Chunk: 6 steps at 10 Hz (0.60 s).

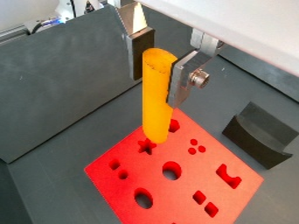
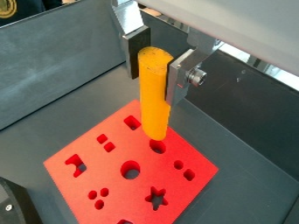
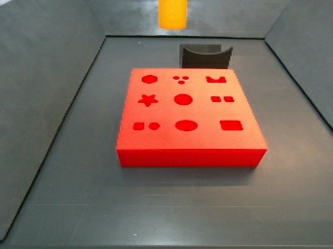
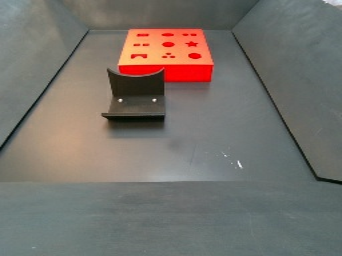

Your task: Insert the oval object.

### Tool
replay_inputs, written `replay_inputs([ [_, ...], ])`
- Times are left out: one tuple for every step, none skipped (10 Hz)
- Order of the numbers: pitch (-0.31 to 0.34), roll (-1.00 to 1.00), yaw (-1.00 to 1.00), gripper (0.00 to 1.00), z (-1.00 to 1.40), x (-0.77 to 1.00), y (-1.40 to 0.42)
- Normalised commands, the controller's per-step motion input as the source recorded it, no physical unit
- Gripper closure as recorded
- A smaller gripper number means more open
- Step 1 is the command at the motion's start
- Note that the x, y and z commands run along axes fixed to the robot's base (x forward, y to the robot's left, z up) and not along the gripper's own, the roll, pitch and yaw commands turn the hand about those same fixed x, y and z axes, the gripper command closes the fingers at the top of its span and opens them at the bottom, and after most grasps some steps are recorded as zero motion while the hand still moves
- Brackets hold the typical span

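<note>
Gripper [image 1: 156,59] clamped on oval object [image 1: 156,96], high above red block [image 3: 190,119].
Risk: misaligned descent toward oval hole [image 3: 186,124], jamming on rim; fixture [image 3: 202,51] at 12 o'clock.

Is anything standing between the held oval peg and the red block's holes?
Nothing visible. The gripper holds the oval object upright above the red block; only air lies beneath it. The fixture stands beside the block, apart.
</note>
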Motion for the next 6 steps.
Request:
replay_inputs([
  [0.0,0.0,0.0,1.0,-0.01,0.0,-0.03],
  [-0.094,0.0,0.04,1.0,-0.23,0.07,-0.3],
  [-0.073,0.14,0.17,1.0,-0.3,0.53,-0.67],
  [-0.08,0.15,0.11,1.0,-0.31,0.66,-0.68],
  [-0.017,0.18,0.04,1.0,-0.52,0.84,-0.52],
  [-0.004,0.18,0.02,1.0,-0.53,0.77,-0.37],
])
